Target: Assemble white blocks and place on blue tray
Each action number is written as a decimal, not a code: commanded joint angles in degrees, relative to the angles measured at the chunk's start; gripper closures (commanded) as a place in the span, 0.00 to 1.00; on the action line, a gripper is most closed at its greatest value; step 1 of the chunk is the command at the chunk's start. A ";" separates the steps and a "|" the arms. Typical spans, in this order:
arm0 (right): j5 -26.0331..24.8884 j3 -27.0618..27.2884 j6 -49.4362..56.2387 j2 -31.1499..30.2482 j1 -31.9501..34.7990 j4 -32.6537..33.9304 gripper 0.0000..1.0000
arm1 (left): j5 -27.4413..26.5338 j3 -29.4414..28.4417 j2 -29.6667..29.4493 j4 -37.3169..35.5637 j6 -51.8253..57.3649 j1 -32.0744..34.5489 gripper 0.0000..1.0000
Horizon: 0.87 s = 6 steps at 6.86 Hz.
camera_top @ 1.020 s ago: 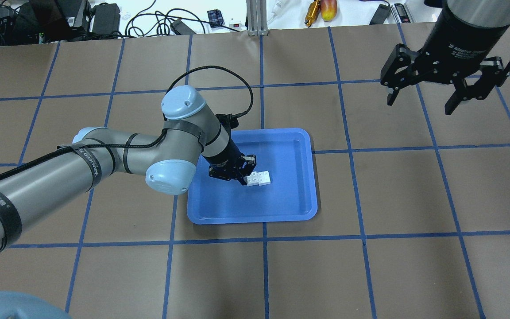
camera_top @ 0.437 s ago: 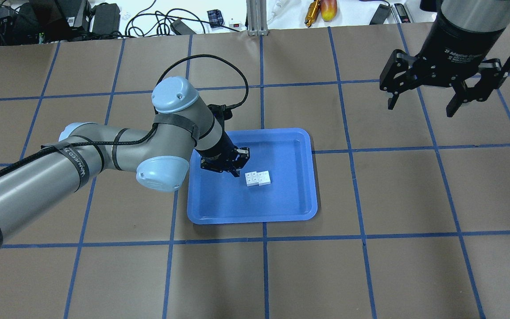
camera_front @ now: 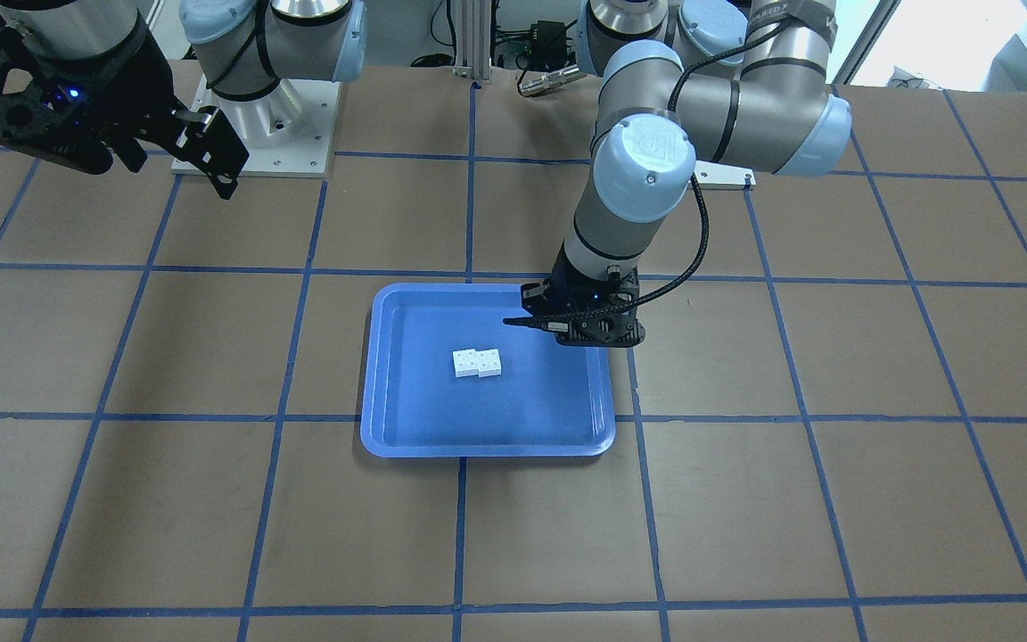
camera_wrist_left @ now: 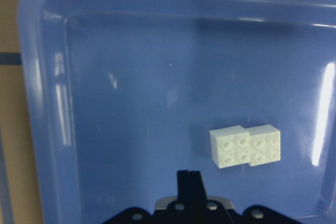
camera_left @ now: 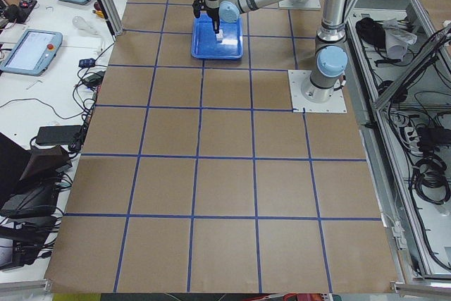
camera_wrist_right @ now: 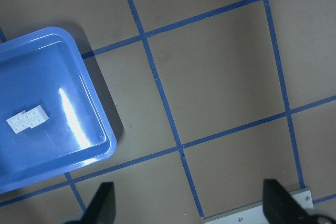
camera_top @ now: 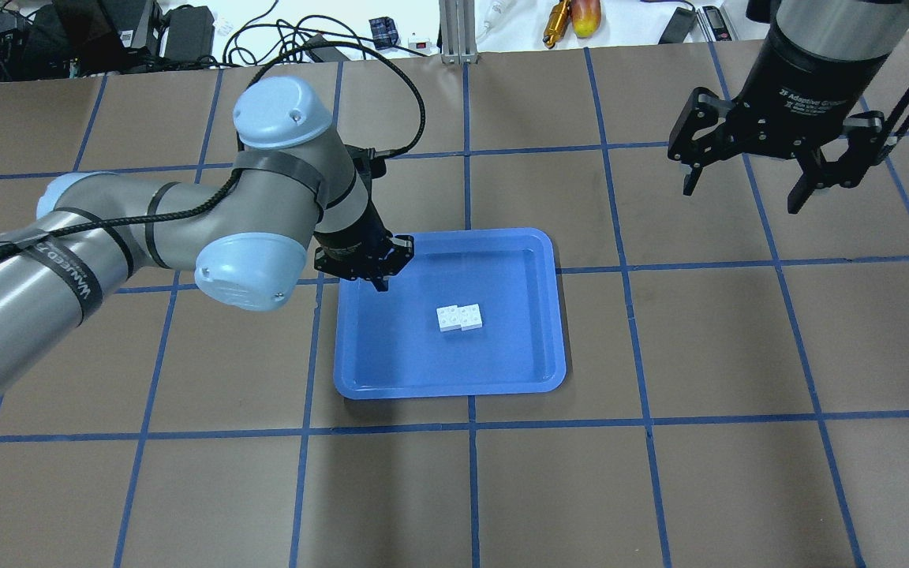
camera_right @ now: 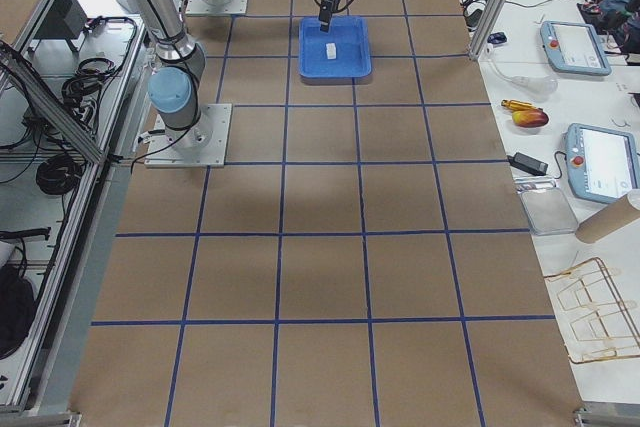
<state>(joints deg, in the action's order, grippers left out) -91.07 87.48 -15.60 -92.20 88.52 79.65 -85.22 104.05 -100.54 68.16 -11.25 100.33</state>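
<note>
The two white blocks point(camera_top: 459, 317) lie joined together, studs up, near the middle of the blue tray point(camera_top: 559, 347). They also show in the front view point(camera_front: 477, 362) and in the left wrist view point(camera_wrist_left: 244, 146). My left gripper point(camera_top: 379, 282) is shut and empty. It hovers over the tray's far-left corner, apart from the blocks; its fingertips point(camera_wrist_left: 189, 178) are pressed together. My right gripper point(camera_top: 742, 193) is open and empty, high over the table far to the right. Its wrist view shows the blocks point(camera_wrist_right: 27, 118) and the tray's rim point(camera_wrist_right: 107, 140).
The brown table is marked with a blue tape grid point(camera_top: 470, 418). Cables, tools and electronics point(camera_top: 297, 35) lie beyond the far edge. The arm base plates point(camera_front: 255, 134) stand on the robot's side of the table.
My left gripper has drawn back from the blocks toward the tray's far-left corner, leaving them lying on the tray. The right gripper has shifted slightly.
</note>
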 commanded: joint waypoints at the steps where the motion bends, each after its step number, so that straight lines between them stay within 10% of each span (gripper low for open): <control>1: 0.02 1.11 0.56 -0.09 1.22 0.59 0.00 | -2.58 -6.20 6.37 15.96 7.87 -3.80 0.95; 2: 0.10 1.20 2.92 0.00 1.22 0.68 0.00 | -2.67 -8.06 9.45 21.09 12.87 -6.87 0.90; 3: 0.19 1.28 3.20 0.26 1.22 0.60 0.00 | -2.67 -8.16 11.48 22.01 15.88 -9.94 0.49; 5: 0.19 1.20 3.29 0.09 1.22 0.60 0.00 | -4.69 -9.04 14.74 22.54 16.78 -10.94 0.04; 6: 0.19 1.20 3.29 0.09 1.22 0.68 0.00 | -4.61 -10.87 14.84 22.54 16.78 -11.11 0.00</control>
<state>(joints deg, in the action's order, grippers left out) -90.88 88.71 -12.37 -92.09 89.73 80.28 -89.56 94.82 -86.49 90.48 5.27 89.53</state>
